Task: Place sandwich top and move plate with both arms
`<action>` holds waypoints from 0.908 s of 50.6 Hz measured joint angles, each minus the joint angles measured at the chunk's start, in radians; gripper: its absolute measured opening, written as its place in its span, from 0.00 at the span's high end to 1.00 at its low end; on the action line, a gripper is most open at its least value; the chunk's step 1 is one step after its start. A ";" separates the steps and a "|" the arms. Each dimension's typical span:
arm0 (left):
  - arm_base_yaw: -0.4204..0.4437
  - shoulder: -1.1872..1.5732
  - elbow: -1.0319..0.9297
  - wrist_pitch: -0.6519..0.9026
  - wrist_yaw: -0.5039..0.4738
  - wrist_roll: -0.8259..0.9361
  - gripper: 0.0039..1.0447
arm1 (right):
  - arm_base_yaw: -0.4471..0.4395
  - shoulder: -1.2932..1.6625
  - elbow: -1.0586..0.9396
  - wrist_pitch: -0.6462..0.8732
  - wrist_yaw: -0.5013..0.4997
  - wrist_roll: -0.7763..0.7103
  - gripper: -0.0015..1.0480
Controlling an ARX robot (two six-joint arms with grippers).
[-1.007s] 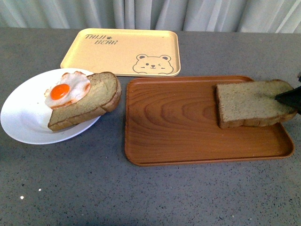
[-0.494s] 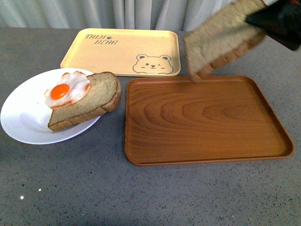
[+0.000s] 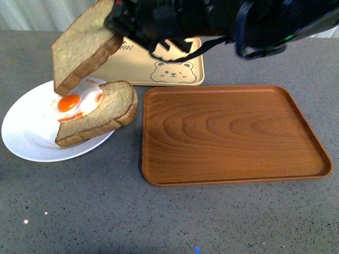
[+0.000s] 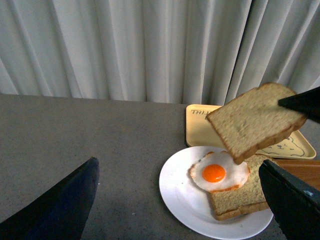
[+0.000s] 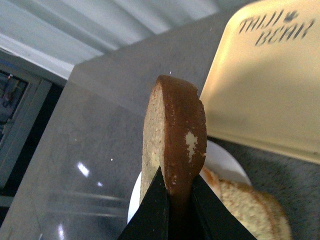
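Now swung from wooden tray to plate at 9 o'clock, sandwich top, clamped in right jaws, awaits lowering; left jaws agape

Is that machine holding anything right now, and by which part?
The right tool pinches the plain bread slice by one crust edge, midair. The left tool holds nothing.

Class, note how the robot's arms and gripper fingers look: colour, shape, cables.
The right arm is bulky and black, with black cables looping beneath. The right fingers are slim, flat black blades. The left fingers are dark tapering wedges.
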 joint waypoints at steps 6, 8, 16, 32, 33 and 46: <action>0.000 0.000 0.000 0.000 0.000 0.000 0.08 | 0.042 0.046 0.000 -0.006 0.018 0.018 0.97; 0.000 0.000 0.000 0.000 0.000 0.000 0.08 | 0.047 0.052 -0.006 -0.011 0.024 0.017 0.97; 0.000 0.000 0.000 0.000 0.000 0.000 0.08 | 0.048 0.061 -0.051 -0.010 0.044 0.018 0.90; 0.000 0.000 0.000 0.000 0.000 0.000 0.08 | 0.010 0.054 -0.127 0.032 0.069 0.016 0.45; 0.000 0.000 0.000 0.000 0.000 0.000 0.08 | 0.006 0.050 -0.134 0.038 0.070 0.015 0.41; 0.000 0.000 0.000 0.000 0.000 0.000 0.08 | -0.059 -0.073 -0.245 0.114 0.121 -0.014 0.07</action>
